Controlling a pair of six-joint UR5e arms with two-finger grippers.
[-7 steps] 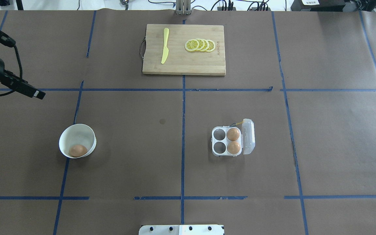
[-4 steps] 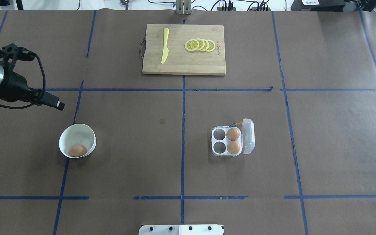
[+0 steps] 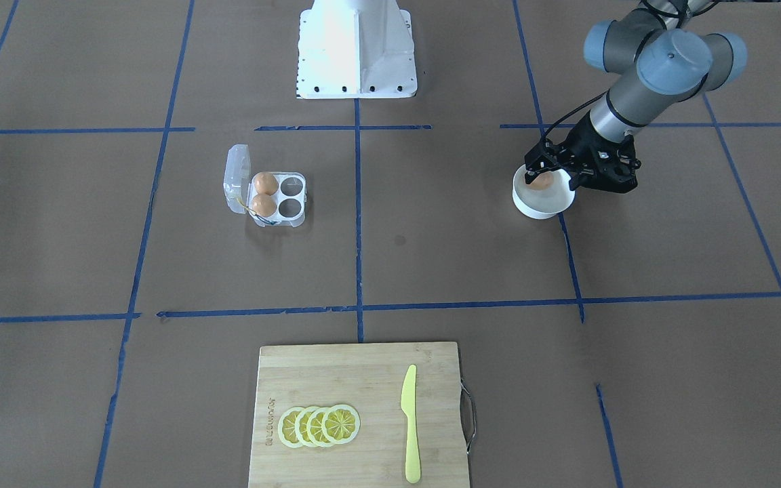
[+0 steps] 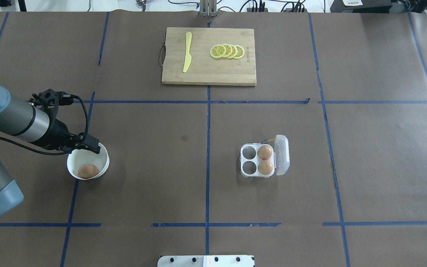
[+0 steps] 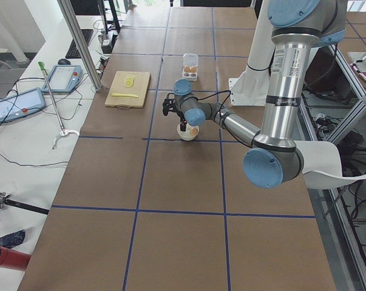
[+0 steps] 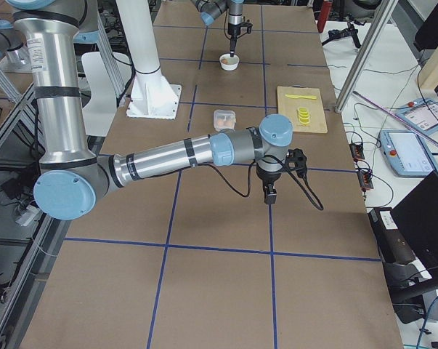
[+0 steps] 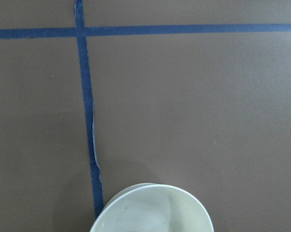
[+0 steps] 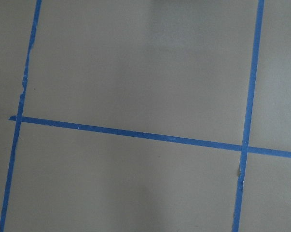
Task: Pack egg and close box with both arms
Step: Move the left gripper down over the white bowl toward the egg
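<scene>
1 egg [image 3: 541, 181] in bowl [image 3: 544, 205], front view; left gripper [image 3: 538, 168] just over bowl rim, jaw gap can't tell. Overhead: box [image 4: 248, 152] well right of bowl, lid open, 2 other eggs [image 4: 265, 152] inside. Right-side view: right gripper [image 6: 269, 196] far from bowl, jaws can't tell.

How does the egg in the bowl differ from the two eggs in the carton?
The bowl egg lies loose in the white bowl, by the left hand; the carton eggs sit in separate cups by the open lid. The bowl egg is alone; the carton eggs are paired. All three are tan-brown, alike in size.
</scene>
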